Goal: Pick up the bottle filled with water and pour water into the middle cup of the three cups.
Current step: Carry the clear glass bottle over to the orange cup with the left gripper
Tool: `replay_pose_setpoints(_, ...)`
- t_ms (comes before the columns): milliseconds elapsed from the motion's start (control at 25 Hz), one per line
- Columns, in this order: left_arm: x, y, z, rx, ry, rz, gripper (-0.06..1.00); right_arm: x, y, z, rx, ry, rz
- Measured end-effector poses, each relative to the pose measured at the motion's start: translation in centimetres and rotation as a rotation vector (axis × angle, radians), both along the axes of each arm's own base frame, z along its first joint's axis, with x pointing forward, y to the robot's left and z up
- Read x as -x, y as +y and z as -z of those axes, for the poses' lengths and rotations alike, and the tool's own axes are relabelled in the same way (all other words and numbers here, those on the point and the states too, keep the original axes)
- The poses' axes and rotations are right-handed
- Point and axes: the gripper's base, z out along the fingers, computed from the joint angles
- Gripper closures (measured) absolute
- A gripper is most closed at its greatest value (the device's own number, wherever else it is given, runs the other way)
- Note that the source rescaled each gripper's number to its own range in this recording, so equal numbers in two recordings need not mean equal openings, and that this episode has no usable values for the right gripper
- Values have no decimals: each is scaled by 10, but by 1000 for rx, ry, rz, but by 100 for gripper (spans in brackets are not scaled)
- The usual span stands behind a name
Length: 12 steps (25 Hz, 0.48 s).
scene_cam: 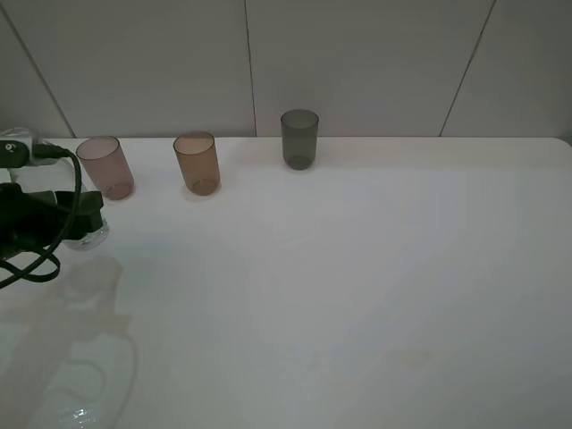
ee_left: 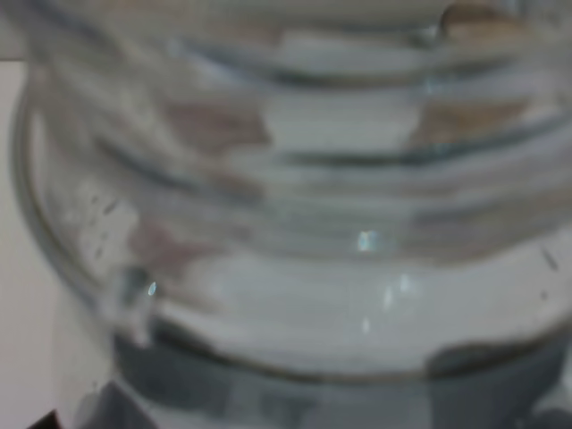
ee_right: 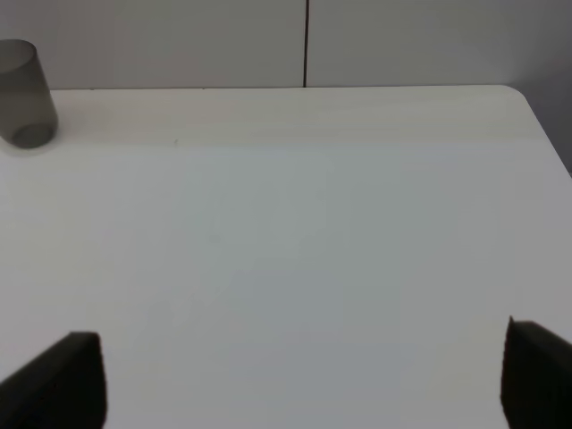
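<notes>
My left gripper [scene_cam: 80, 214] is clamped around the bottle [scene_cam: 92, 234] at the tabletop's [scene_cam: 357, 286] left edge, just in front of the pink cup [scene_cam: 106, 167]. Up close the bottle [ee_left: 295, 223] is clear, ribbed and blurred. The amber cup [scene_cam: 197, 163] stands between the pink and grey cup [scene_cam: 299, 138]. My right gripper [ee_right: 299, 371] is spread wide over bare tabletop.

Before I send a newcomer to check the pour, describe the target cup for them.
Along the white table's far edge, by the wall, a pinkish-mauve cup, an amber-brown cup and a dark grey cup stand in a row. Pick the amber-brown one in the middle; its neighbours share its tumbler shape, so colour sets it apart.
</notes>
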Motion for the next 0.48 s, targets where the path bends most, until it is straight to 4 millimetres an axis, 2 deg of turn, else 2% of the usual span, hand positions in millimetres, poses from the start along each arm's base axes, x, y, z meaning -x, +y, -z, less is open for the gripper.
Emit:
replay_pose_setpoints(120, -10, -3, -10, -28, 41, 19, 94, 0, 0, 0, 0, 0, 0)
replay_pose_setpoints(480, -56, -15, -50, -57, 239, 67, 94, 0, 0, 0, 0, 0, 0)
